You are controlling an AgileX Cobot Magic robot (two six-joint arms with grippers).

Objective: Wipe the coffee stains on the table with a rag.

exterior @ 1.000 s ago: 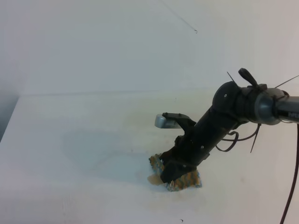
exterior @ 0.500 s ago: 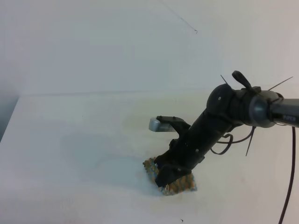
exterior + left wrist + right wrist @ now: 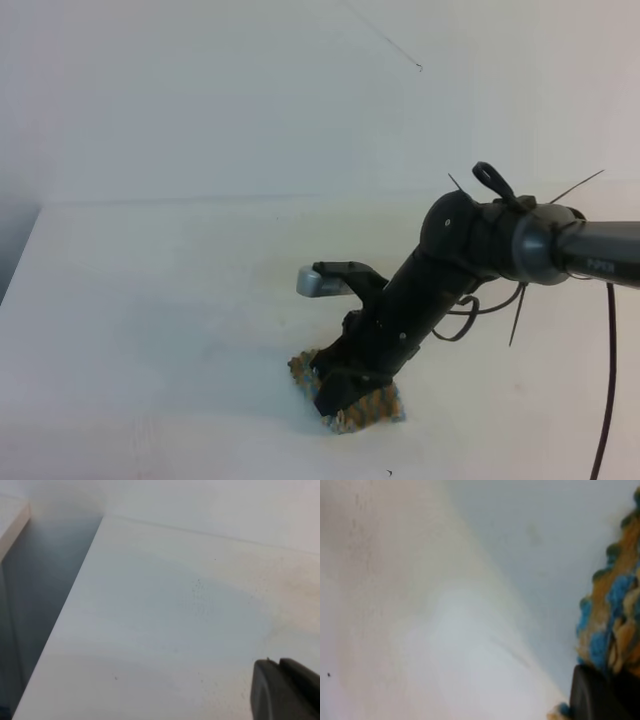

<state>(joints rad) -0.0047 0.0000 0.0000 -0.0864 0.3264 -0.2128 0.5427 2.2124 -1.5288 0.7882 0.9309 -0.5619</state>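
table runs bare and white to the left of the rag, with only faint pale-brown smears showing in the left wrist view, near its far right edge. the left gripper appears only as a dark corner at the bottom right of that view, above bare table; whether it is open or closed cannot be told from that.

rag lies flat on the table near the front edge, right of the middle, its blue-and-tan weave poking out on both sides of the right gripper. that gripper is closed tight and pressed down on top of the rag, the arm slanting up and away to the right of it.

risks, as a judgement: the rag may bunch or slide out from under the gripper if the push is too shallow or too quick, leaving the black tips scraping bare table. a soaked rag could also spread a thin brown film instead of lifting it, and the right wrist view does show a broad, faint tan haze left of the rag.

no clear puddle is visible; any that remains would be under the rag or the gripper. whether the tips pinch the cloth or only press on it cannot be made out.
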